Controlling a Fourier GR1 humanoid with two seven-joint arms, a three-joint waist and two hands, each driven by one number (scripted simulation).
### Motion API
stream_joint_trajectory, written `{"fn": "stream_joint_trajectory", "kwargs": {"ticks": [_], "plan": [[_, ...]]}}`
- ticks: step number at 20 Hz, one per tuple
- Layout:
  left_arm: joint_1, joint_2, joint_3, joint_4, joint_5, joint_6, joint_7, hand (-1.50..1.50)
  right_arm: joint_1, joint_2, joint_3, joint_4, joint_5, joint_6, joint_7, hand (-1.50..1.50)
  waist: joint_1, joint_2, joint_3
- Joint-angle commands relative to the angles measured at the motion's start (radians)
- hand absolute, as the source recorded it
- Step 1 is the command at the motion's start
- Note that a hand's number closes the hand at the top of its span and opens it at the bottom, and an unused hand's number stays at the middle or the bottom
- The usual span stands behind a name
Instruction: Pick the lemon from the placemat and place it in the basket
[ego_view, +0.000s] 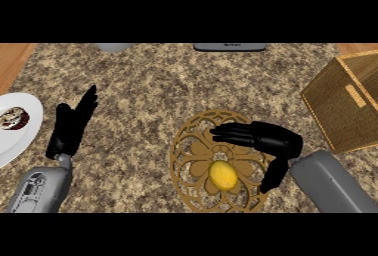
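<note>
Lemon (223, 174) sits on the placemat (186, 150) under my right hand (272, 139), basket (347, 102) off right, plate (16, 125) far left

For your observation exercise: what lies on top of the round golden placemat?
A yellow lemon lies on the placemat, near its middle. The right hand, fingers open, hovers over the mat's upper part and hides the pattern beneath it.

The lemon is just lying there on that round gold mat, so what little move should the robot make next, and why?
Probably lower the right hand down and slightly back onto the lemon. The hand hangs over the placemat with its fingers relaxed and holding nothing, and the lemon lies free just below them. The basket stands to the right.
</note>
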Motion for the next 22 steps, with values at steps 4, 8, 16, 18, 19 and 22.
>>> {"fn": "stream_joint_trajectory", "kwargs": {"ticks": [4, 8, 16, 18, 19, 22], "plan": [[0.029, 0.011, 0.033, -0.047, -0.006, -0.045, 0.026, 0.00, 0.027, 0.054, -0.021, -0.023, 0.059, 0.071, -0.007, -1.50, 0.000, -0.001, 0.000], [0.043, -0.062, -0.020, -0.071, -0.075, 0.029, 0.022, 0.00, 0.070, 0.080, 0.005, -0.060, 0.099, 0.046, 0.007, -1.50, -0.003, -0.002, 0.000], [-0.050, -0.029, 0.045, 0.014, -0.057, -0.030, 0.046, 0.00, 0.020, 0.180, 0.027, 0.083, 0.183, 0.025, 0.015, -1.50, -0.001, 0.001, 0.000], [0.050, -0.043, 0.038, -0.110, -0.038, -0.046, 0.066, 0.00, 0.098, 0.154, 0.022, 0.031, 0.202, 0.015, -0.002, -1.50, 0.000, -0.001, 0.000], [0.046, -0.039, 0.044, -0.118, -0.046, -0.048, 0.072, 0.00, 0.053, 0.156, -0.006, -0.003, 0.193, 0.084, 0.039, -1.50, 0.000, -0.001, 0.000], [0.020, -0.031, 0.066, -0.041, -0.056, -0.061, 0.017, 0.00, 0.080, 0.162, -0.016, 0.062, 0.214, 0.028, -0.037, -1.50, -0.001, 0.000, 0.000]]}}
